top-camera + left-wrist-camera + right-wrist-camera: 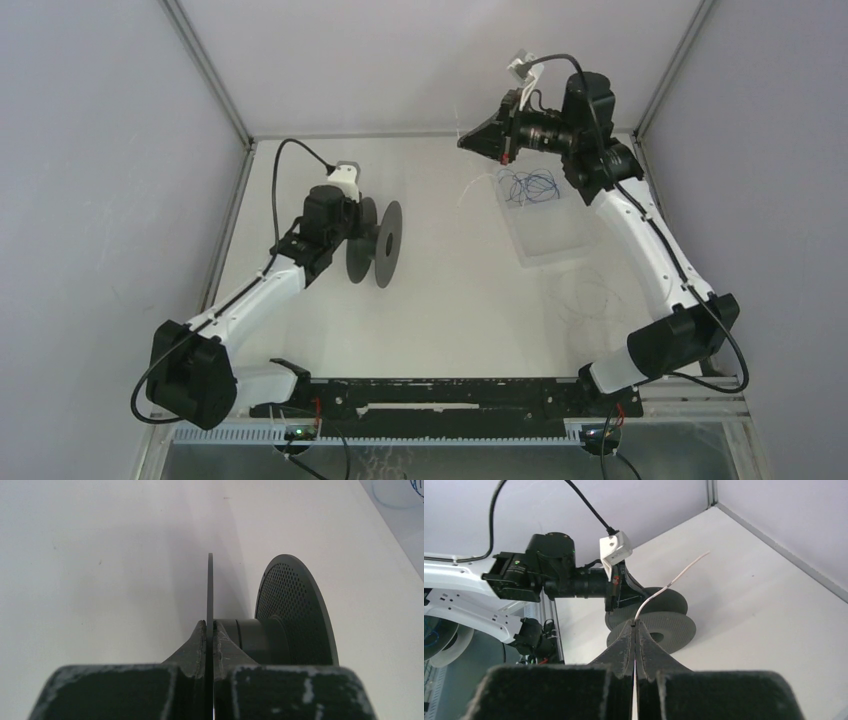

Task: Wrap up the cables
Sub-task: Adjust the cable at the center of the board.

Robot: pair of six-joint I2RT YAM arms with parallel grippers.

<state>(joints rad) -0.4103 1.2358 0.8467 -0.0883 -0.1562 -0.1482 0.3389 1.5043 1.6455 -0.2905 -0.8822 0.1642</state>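
Top external view: at left, the left arm (270, 285) reaches across the bench (450, 300) to a black spool (375, 242) standing on edge. The left jaws are clamped tight on the rim of the flange on the arm's own side. Left wrist view shows that thin disc pinched edge-on, with the hub and a perforated second flange just beyond it. Right of centre, a clear tray (550, 240) lies on the bench, holding a tangle of blue wire (528, 185). At far right, the right arm (640, 220) is raised over the tray's far end, and the right jaws point left. Right wrist view shows the right jaws pressed together on the cable (669, 585), a thin whitish cord. Its free end curves up and away from the tips, and the spool and left arm lie beyond. Faint loops of the cord lie on the bench near the tray's near end, well apart from the spool.
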